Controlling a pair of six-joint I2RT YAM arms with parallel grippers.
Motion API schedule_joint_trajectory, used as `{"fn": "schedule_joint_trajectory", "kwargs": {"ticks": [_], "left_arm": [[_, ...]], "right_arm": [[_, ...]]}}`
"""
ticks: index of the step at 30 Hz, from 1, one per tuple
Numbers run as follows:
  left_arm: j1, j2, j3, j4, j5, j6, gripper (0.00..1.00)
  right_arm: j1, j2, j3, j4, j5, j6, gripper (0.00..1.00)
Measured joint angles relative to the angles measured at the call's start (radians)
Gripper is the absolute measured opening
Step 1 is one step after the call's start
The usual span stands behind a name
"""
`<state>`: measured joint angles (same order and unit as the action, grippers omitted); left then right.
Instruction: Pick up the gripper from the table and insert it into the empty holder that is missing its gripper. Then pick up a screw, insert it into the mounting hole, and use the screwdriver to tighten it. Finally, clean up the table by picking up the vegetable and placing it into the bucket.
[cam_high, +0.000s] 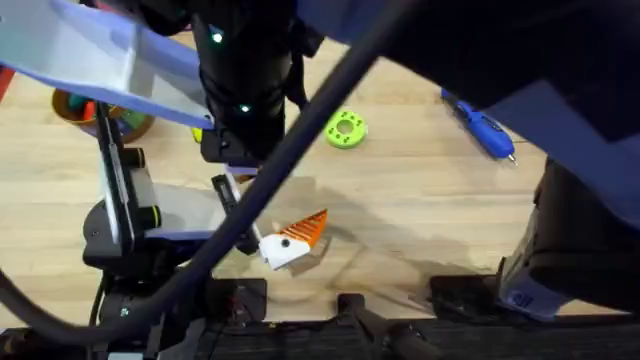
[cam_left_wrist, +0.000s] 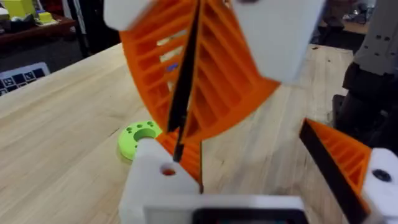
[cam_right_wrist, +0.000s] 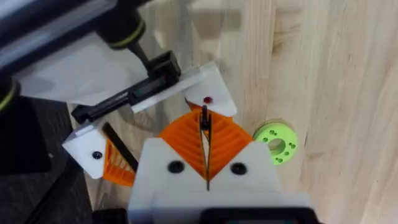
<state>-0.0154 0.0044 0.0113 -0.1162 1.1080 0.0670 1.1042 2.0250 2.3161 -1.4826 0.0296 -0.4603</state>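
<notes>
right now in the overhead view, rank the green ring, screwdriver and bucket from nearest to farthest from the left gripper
From the left gripper:
1. green ring, just beyond it, mid-table.
2. screwdriver, far right side.
3. bucket, far left, partly behind an arm; only slightly farther than the screwdriver, so nearly a tie.

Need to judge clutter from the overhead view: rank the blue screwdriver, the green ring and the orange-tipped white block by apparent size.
Largest to smallest, in the overhead view:
1. blue screwdriver, longest
2. orange-tipped white block, close to the screwdriver, so that order is unsure
3. green ring, clearly smallest
</notes>
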Motion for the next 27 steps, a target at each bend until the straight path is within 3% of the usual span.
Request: {"fn": "schedule_joint_trajectory", "kwargs": {"ticks": [27], "left_arm": [[0.000,0.000,0.000,0.000,0.000,0.000,0.985]], "right_arm": [[0.000,0.024,0.000,0.005,0.001,0.003,0.006]]}}
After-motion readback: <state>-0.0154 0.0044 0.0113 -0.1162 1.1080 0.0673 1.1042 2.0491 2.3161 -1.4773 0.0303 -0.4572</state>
